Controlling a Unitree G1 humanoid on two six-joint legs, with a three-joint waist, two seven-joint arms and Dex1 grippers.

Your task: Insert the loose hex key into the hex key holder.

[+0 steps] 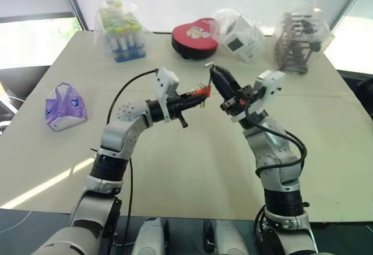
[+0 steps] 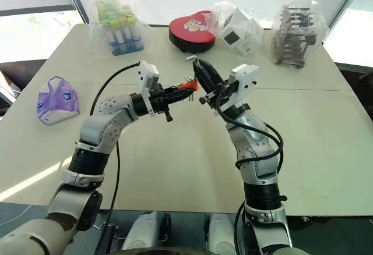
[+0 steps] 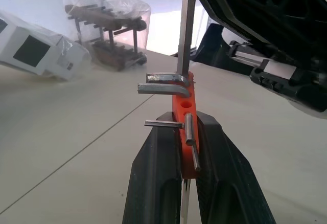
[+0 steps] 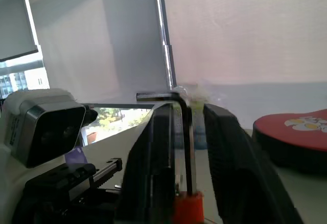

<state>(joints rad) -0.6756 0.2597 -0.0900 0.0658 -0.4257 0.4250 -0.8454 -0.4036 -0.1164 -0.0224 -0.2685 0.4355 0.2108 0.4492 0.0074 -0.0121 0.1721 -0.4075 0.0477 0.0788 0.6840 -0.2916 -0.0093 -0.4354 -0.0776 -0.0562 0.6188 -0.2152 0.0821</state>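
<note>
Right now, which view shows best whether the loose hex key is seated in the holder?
Left wrist view: the loose hex key stands upright in the hex key holder. Right wrist view shows it between fingers; eye views show it tiny.

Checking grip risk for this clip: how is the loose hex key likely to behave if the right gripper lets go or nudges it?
The loose hex key looks like a thin, smooth metal rod, so probably stiff but slippery. It stands in the hex key holder, which the left gripper clamps, so it may stay put. A sideways nudge could tilt it.
</note>
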